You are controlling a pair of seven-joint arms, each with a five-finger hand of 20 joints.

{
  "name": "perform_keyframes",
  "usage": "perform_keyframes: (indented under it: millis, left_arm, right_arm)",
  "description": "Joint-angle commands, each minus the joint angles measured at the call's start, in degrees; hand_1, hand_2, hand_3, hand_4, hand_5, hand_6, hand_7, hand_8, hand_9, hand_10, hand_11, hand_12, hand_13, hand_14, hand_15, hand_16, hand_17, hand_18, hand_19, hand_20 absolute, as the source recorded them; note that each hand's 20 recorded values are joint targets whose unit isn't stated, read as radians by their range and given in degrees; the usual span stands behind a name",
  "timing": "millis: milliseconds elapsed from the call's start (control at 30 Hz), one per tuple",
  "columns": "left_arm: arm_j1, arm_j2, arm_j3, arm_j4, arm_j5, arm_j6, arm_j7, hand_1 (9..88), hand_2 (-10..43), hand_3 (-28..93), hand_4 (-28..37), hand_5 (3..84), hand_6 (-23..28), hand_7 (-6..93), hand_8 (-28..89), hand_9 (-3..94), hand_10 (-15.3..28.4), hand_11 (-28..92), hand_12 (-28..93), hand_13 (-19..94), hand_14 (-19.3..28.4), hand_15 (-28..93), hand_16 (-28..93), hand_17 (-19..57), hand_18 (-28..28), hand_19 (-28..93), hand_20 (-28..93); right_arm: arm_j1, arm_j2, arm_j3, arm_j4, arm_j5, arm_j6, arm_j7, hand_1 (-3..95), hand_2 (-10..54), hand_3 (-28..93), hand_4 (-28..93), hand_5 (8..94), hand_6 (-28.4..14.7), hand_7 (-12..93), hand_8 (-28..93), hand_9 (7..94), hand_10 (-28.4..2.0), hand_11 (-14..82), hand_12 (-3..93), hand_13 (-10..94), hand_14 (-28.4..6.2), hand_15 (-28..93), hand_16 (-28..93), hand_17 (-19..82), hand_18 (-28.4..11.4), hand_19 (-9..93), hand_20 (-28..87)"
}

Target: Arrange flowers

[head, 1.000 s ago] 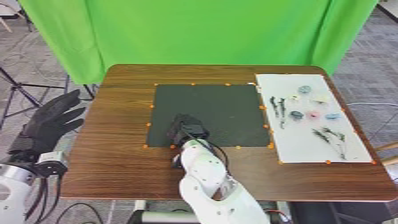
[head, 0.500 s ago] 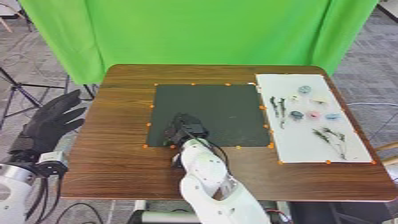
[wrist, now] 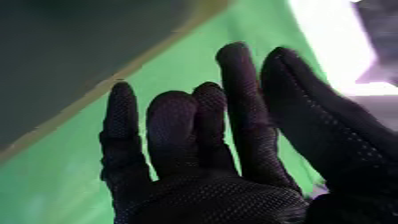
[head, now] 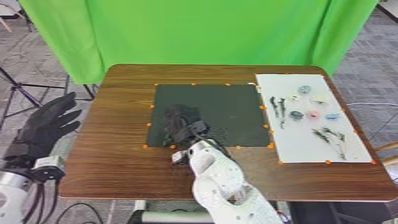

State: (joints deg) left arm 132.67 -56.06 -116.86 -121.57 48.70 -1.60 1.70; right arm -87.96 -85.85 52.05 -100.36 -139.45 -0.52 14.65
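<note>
In the head view, my right hand [head: 181,123] is over the lower left part of the dark mat [head: 218,102]. The right wrist view shows that hand [wrist: 213,197] open, its fingers extended and holding nothing visible. My left hand [head: 42,125] is open beside the table's left edge, away from the flowers. On the white board [head: 293,145] at the right lie two dark stems [head: 282,107], a blue-grey bloom [head: 297,115], a pink bloom [head: 313,115], a light blue bloom [head: 332,116], a paler bloom [head: 305,89] and leafy sprigs [head: 329,135]. What lies beneath my right hand is hidden.
Small orange markers [head: 238,147] line the mat and board edges. Brown wooden table [head: 124,170] surrounds the mat. A green cloth [head: 204,32] hangs behind the far edge, and a dark stand [head: 19,85] is on the floor at the left.
My right hand has shifted slightly left and away from the robot and turned, while its forearm has swung right. My left hand has moved slightly left. The flowers on the board have not moved.
</note>
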Motion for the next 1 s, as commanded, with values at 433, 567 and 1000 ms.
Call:
perform_keyframes:
  millis: [433, 567, 1000]
  left_arm:
    - [1.38, -1.12, -0.50, -0.10, 0.33, -0.23, 0.57, 23.1, -7.9, 71, -28.3, 22.3, 1.0, 22.6, -11, 17.6, 8.4, 15, 19, 15, 11.4, 21, 4, -8.8, 18.6, 39, 7]
    - [1.70, -1.25, -0.49, -0.32, 0.37, 0.16, 0.78, 23.1, -7.9, 71, -28.3, 22.3, 1.0, 22.6, -11, 17.6, 8.4, 15, 19, 15, 11.4, 21, 4, -8.8, 18.6, 39, 7]
    - [2.61, -2.06, -0.82, -0.74, 0.42, 0.57, 1.07, 23.2, -7.6, 71, -28.3, 22.3, 1.0, 22.6, -11, 17.6, 8.4, 15, 19, 15, 11.4, 22, 4, -8.8, 18.6, 39, 7]
  right_arm:
    - [-2.20, 2.51, -1.23, -0.73, -8.04, -10.06, -4.13, 14.7, 21.3, 93, -1, 52.5, 2.1, 23, -16, 26.2, -18.4, 68.8, 58.2, 24, -16.9, 89, 32, -4, -21.7, 55, 38]
    - [-2.19, 3.06, -1.40, 0.03, -8.84, -9.15, -4.28, 14.6, 21.2, 93, -1, 51.5, 2.3, 23, -15, 25.1, -18.4, 68.6, 58.1, 23, -16.9, 89, 32, -4, -21.6, 54, 38]
    - [-0.96, 5.70, -1.87, 1.03, -9.71, -7.74, -4.67, 14.9, 20.6, 93, -1, 58.5, 2.6, 24, -16, 26.4, -18.6, 68.1, 55.2, 24, -16.9, 90, 30, -4, -21.1, 54, 37]
